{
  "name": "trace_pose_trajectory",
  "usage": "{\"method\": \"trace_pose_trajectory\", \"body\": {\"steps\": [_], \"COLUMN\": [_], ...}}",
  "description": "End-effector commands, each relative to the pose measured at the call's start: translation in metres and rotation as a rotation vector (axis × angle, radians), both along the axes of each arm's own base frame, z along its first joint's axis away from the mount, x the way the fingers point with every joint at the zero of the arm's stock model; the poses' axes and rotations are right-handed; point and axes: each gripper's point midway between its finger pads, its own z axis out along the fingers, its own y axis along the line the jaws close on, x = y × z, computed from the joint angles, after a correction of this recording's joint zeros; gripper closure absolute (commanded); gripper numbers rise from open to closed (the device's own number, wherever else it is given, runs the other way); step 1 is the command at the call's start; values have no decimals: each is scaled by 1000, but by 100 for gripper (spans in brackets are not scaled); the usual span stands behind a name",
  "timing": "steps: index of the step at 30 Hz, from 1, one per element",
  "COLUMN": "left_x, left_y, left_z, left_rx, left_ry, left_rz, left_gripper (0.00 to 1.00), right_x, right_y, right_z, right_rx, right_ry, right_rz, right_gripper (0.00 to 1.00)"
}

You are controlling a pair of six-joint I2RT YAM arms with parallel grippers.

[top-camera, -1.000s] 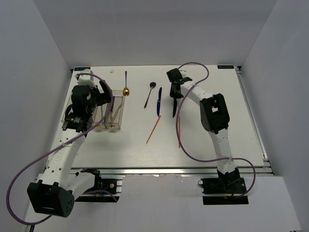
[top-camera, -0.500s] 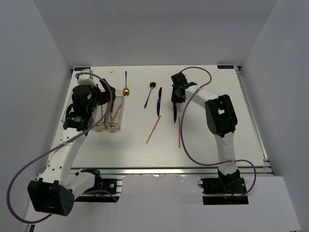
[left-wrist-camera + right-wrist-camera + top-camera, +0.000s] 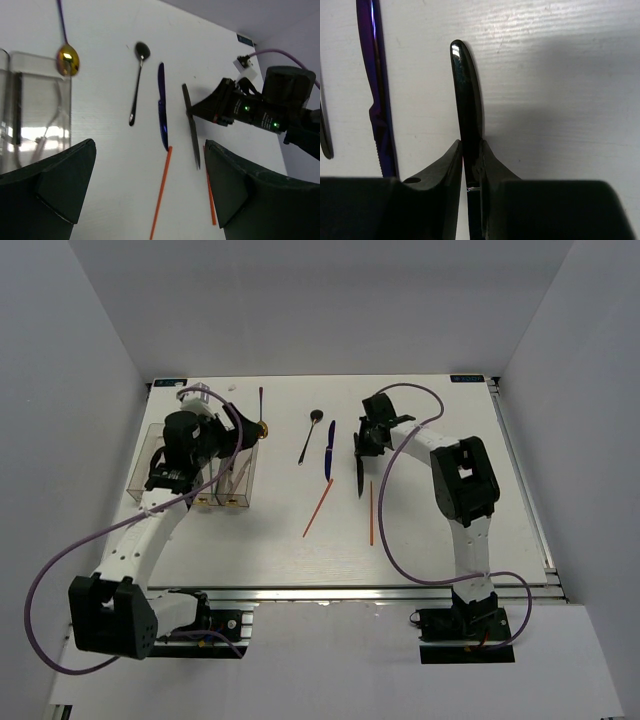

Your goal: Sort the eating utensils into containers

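My right gripper is shut on the black knife, which lies low on the table. The blue knife lies just left of it. A black spoon and a gold-bowled purple-handled spoon lie farther left. Two orange-red chopsticks lie nearer the front. My left gripper is open and empty above the clear bins, where a silvery fork rests. No teal chopsticks are in view.
The table's raised rail runs along the right side. The left wall stands close to the bins. My right arm's purple cable loops over the table's far side.
My right gripper has shifted only slightly and stayed shut on the black knife. My left gripper has shifted right, over the bins' far right corner.
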Motion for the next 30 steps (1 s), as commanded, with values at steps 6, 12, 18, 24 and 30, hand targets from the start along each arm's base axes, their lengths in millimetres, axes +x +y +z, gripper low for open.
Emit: {"method": "trace_pose_trajectory", "body": {"steps": [6, 12, 18, 24, 30], "left_x": [-11, -16, -15, -14, -16], "left_y": [-38, -59, -62, -66, -71], "left_z": [-7, -25, -28, -34, -39], "left_rx": [-259, -328, -319, -331, -324], "left_ry": [32, 55, 67, 83, 92], "left_rz": [-120, -166, -162, -161, -170], "left_gripper": [2, 2, 2, 2, 2], "right_x": [-5, -11, -10, -16, -20], "right_y": [11, 13, 2, 9, 17], "right_z": [38, 48, 36, 39, 43], "right_rx": [76, 113, 18, 68, 110], "right_ry": [-52, -71, -47, -52, -44], "right_rz": [37, 56, 38, 59, 87], "right_gripper": [100, 100, 100, 100, 100]}}
